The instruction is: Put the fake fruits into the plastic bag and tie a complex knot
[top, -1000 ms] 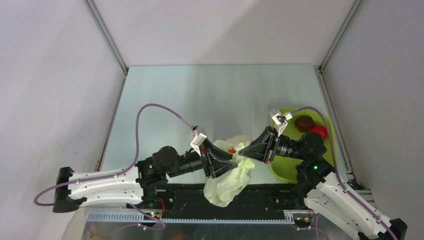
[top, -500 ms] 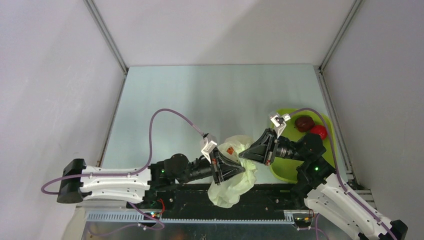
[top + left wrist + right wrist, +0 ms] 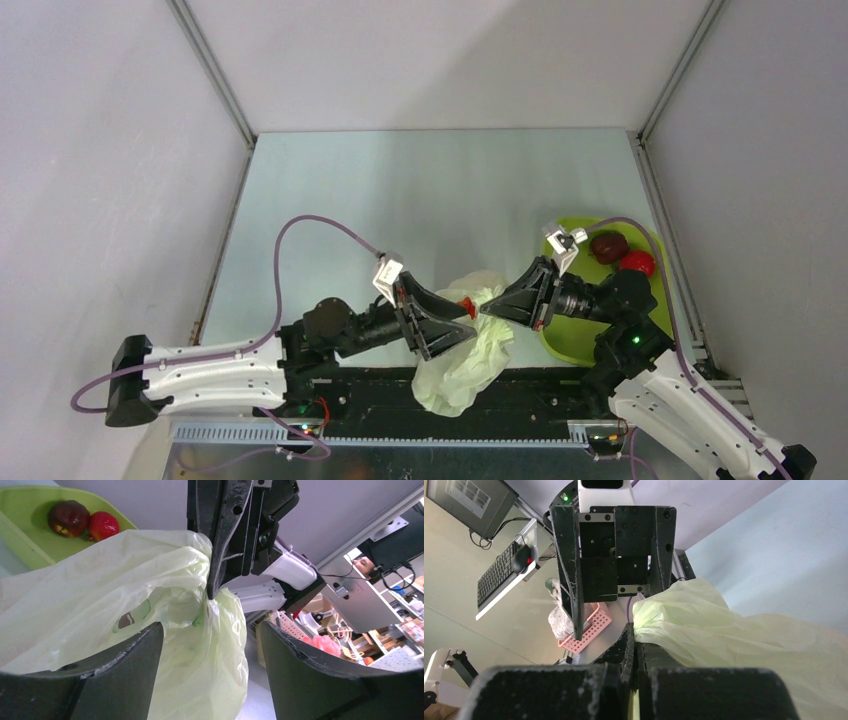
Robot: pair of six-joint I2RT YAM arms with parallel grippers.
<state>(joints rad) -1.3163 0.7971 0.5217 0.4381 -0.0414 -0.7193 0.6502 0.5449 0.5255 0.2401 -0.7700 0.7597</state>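
Note:
The plastic bag point(image 3: 465, 355) hangs crumpled between both arms, pale with a green-and-brown print point(image 3: 131, 620). My right gripper point(image 3: 482, 308) is shut on a bunched fold of its film point(image 3: 644, 622). My left gripper point(image 3: 472, 322) stands open, its fingers point(image 3: 117, 680) either side of the hanging film and holding nothing. A small red fruit point(image 3: 466, 303) shows at the bag's top. A dark maroon fruit point(image 3: 608, 245) and a red one point(image 3: 637, 263) lie in the lime-green tray point(image 3: 572, 345). The knot is out of view.
The tray sits at the table's right edge, under the right arm. A black rail point(image 3: 380, 395) runs along the near edge below the bag. White walls enclose the table on three sides. A pink basket point(image 3: 591, 625) stands beyond the table.
Half a second ago the left gripper had pushed right and closed at the bag. It has since drawn back left and opened. The right gripper kept its hold in place.

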